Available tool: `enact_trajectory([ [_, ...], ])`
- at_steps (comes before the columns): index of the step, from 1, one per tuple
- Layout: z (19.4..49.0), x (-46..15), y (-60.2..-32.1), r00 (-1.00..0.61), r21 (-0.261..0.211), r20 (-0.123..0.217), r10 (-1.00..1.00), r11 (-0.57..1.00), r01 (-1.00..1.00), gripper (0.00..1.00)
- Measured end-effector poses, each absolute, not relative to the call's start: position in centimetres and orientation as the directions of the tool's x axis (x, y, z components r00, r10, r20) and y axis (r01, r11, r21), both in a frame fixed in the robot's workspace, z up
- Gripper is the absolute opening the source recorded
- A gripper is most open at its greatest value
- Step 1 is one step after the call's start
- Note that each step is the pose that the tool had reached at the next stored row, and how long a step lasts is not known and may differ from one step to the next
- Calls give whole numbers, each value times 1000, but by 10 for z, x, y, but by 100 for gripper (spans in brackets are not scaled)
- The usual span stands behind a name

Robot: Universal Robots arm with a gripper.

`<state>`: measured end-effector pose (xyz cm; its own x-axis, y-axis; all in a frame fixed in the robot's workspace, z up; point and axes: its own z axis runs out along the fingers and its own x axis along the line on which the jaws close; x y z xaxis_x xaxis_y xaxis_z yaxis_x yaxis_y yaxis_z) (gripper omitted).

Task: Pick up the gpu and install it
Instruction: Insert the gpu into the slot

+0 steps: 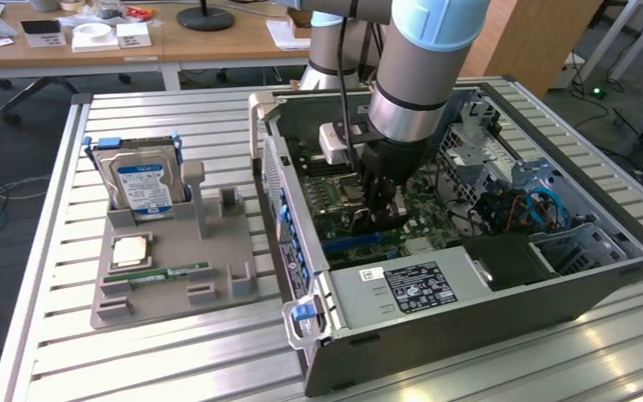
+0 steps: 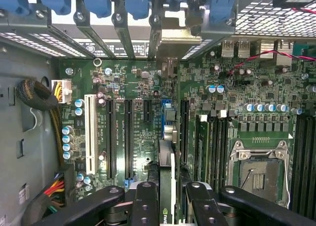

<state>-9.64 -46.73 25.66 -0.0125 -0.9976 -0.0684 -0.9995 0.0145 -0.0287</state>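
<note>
Gripper [image 2: 169, 199] clenched on gpu [image 2: 166, 167]. Card held edge-on directly over motherboard [image 2: 138, 88], in line with blue slot [image 2: 165, 112]; seating not discernible. Judged risks: slight tilt jams connector edge against slot; silver bracket snagged, motherboard strained if card is pressed askew.

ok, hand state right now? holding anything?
Hand: closed on the gpu, card held edge-on over the motherboard.
</note>
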Motion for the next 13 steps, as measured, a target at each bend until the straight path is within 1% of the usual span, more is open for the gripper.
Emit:
enact_trajectory([
  [13,253,-96,-467,-13,-29,-70,-997,15,-999,26],
])
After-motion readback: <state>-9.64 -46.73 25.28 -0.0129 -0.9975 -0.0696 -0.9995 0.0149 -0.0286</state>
